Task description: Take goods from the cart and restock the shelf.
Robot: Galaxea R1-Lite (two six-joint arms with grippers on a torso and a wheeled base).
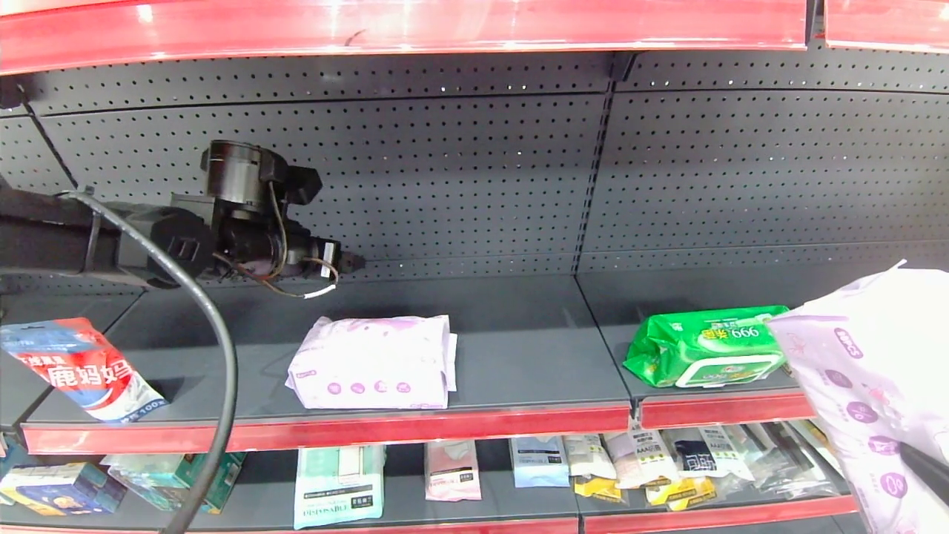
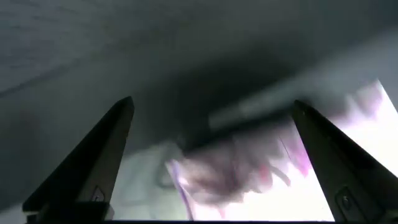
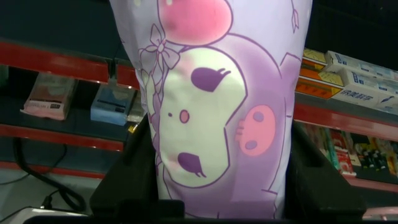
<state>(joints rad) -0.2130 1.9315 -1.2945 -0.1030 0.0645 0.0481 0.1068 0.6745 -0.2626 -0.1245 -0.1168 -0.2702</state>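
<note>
The right gripper (image 3: pixel 221 180) is clamped on a purple pack (image 1: pixel 875 371) off the shelf's (image 1: pixel 519 334) right front edge. Best lay it flat between the shelved pack (image 1: pixel 374 363) and green wipes (image 1: pixel 704 345), clear of the lip. The left gripper (image 2: pixel 212 106) hangs wide open, empty.

Head view bright; glare streaks on red shelf edge (image 1: pixel 400 22); shelf lines bow near borders; left wrist view dim, shadowed.

Head view facing shelf (image 1: pixel 534 341), left wrist above lying pack (image 1: pixel 374 362), right against held pack (image 1: pixel 875 356)
</note>
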